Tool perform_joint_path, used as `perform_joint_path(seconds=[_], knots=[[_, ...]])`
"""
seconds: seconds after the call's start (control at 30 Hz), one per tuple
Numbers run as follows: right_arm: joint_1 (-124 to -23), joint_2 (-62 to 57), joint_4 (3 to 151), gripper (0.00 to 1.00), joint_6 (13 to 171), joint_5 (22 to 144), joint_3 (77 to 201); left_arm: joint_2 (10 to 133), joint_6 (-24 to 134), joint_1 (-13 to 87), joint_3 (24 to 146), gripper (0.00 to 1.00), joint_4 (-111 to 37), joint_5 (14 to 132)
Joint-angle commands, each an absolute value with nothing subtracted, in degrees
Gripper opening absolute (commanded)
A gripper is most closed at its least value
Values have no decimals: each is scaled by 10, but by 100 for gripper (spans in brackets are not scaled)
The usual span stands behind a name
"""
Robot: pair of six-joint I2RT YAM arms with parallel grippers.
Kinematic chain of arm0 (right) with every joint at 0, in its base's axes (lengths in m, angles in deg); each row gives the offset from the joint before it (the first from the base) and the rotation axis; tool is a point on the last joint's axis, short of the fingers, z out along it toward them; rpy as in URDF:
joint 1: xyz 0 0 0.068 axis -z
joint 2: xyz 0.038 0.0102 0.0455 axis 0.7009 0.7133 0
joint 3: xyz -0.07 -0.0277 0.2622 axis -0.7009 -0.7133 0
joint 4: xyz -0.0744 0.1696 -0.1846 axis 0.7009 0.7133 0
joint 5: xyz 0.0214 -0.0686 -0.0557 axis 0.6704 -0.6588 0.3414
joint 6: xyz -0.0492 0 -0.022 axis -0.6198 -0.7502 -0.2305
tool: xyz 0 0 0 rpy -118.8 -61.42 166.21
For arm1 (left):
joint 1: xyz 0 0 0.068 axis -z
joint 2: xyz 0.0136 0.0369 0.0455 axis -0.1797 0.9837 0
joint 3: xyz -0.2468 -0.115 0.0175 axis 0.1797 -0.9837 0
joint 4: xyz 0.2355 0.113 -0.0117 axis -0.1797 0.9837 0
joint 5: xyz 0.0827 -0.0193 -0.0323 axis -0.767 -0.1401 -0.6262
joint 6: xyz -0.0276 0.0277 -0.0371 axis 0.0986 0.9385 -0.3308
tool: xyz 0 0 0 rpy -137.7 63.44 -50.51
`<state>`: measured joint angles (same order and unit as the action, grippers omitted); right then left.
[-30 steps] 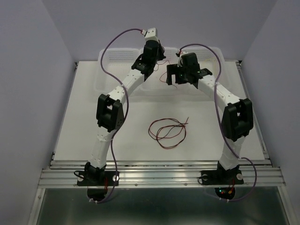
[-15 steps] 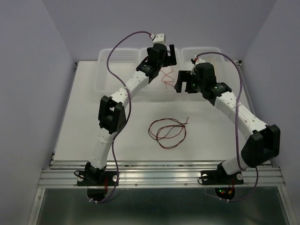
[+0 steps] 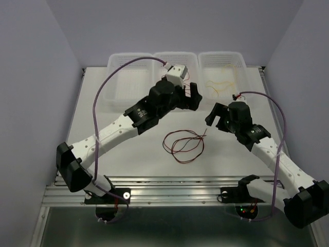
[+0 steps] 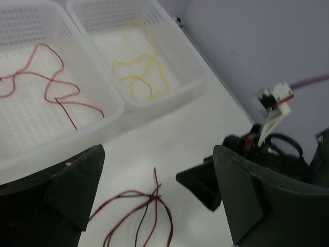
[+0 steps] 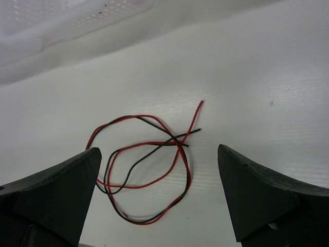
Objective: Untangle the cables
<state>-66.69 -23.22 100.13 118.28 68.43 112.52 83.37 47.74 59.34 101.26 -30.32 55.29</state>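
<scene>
Because the left arm (image 3: 128,116) reaches across the middle basket (image 3: 175,55) in the overhead view, the red cable (image 4: 46,77) lying loose inside it shows clearly only from the left wrist, where the frame cuts that basket off at the left. The yellow cable (image 4: 141,67) curls in the right basket (image 3: 241,57), faint from above. A third basket (image 3: 123,67) stands to the left; nothing can be made out in it.

Red and black cables (image 3: 182,146) lie in overlapping loops mid-tabletop, between the two tools. How many strands there are, and whether they are knotted or merely crossed, is hard to tell. The left wrist view catches only their upper ends.

Both the left tool (image 3: 195,96) and the right tool (image 3: 213,116) have their fingers spread wide apart and grip nothing. The right hangs above the loops. Each wrist view crops its own fingers at the bottom edge.

The tabletop (image 3: 149,164) is plain white, with a metal rail (image 3: 175,193) along its near edge. Pale lavender walls (image 3: 31,77) close it in.
</scene>
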Motion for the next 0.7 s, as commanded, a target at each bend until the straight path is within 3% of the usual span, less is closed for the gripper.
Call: perform_joint_path(seconds=[0.0,0.47,0.53,0.57,0.67], knots=[[-668,-292,1017,100,1230,641,1082,839,496,626,855,99,-369,607],[-668,-315,1037,100,1217,636,1057,1022,520,657,852,98,-383,645],[-668,-315,1037,100,1216,632,1056,1029,516,657,850,95,-384,645],[-668,-315,1037,100,1215,629,1056,1031,514,658,850,88,-384,664],[-668,-311,1037,100,1212,625,1053,1026,504,662,844,85,-388,678]])
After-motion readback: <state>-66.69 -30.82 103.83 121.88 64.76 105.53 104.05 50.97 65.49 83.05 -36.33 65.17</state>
